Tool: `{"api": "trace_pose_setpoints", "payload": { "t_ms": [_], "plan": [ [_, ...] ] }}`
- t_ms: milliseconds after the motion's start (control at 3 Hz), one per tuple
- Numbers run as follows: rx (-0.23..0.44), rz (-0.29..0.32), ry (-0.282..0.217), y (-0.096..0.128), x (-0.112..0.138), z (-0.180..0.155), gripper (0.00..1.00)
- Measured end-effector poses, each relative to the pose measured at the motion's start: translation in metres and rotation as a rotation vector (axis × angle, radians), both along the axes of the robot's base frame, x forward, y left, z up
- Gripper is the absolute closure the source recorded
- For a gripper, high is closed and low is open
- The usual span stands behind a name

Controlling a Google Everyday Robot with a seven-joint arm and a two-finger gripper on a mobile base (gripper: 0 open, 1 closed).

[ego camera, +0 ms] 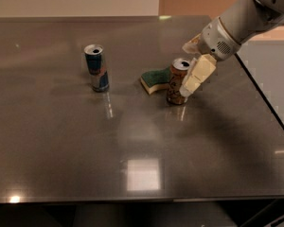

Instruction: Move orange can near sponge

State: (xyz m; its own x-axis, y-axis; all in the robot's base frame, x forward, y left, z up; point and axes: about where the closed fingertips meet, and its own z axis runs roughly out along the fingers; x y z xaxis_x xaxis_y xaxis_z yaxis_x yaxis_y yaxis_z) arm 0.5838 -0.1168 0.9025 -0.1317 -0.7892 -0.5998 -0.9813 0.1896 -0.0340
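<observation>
Upright orange can (176, 84), silver-topped with dark markings, just beside sponge (155, 81); gripper (189, 68) alongside, fingers spread, holding nothing.

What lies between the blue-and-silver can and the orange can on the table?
The sponge, seen in the camera view, close beside the orange can. The gripper is at that can's side away from the sponge.

Dim, warm indoor light from above, glossy counter (61, 141) mirroring a bright square glare patch at lower centre, small highlight at the lower left edge, soft broad shadow spreading beneath the end effector (188, 69) right of centre
</observation>
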Motion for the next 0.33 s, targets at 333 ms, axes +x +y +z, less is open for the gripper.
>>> {"api": "trace_pose_setpoints", "payload": {
  "t_ms": [333],
  "plan": [
    [0.0,0.0,0.0,0.0001,0.0,0.0,0.0]
  ]
}}
